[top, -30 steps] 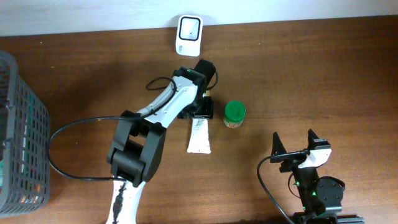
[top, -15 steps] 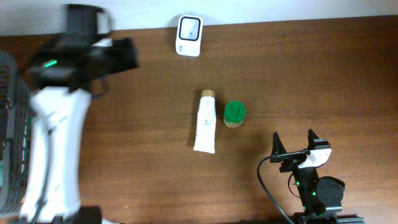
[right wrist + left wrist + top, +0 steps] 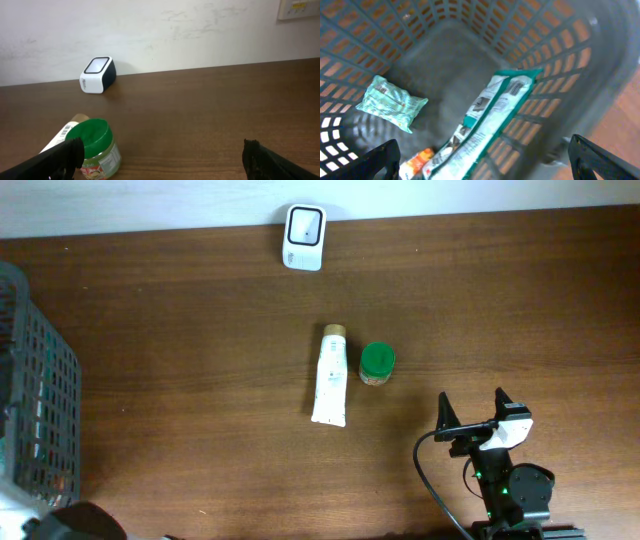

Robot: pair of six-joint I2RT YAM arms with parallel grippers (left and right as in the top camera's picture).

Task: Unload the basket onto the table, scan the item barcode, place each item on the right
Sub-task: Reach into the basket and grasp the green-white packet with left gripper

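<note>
The white scanner [image 3: 304, 236] stands at the table's far edge; in the right wrist view the scanner [image 3: 97, 75] faces away from the wall. A white tube [image 3: 330, 376] lies flat mid-table beside a green-lidded jar [image 3: 377, 364]. My left gripper [image 3: 485, 162] hangs open over the inside of the grey basket [image 3: 570, 60], above a long teal-and-white pouch [image 3: 492, 117], a small teal packet [image 3: 390, 102] and an orange item [image 3: 415, 162]. It holds nothing. My right gripper [image 3: 473, 418] rests open near the front edge, pointing at the far wall, to the right of the jar [image 3: 95, 147] and the tube [image 3: 57, 137].
The grey basket [image 3: 35, 410] stands at the left edge of the table. Part of the left arm [image 3: 70, 525] shows at the bottom left corner. A black cable [image 3: 430, 480] loops beside the right arm's base.
My left gripper let go of the white tube, leaving it flat by the jar, and the arm swung left over the basket. The right arm has not moved.
</note>
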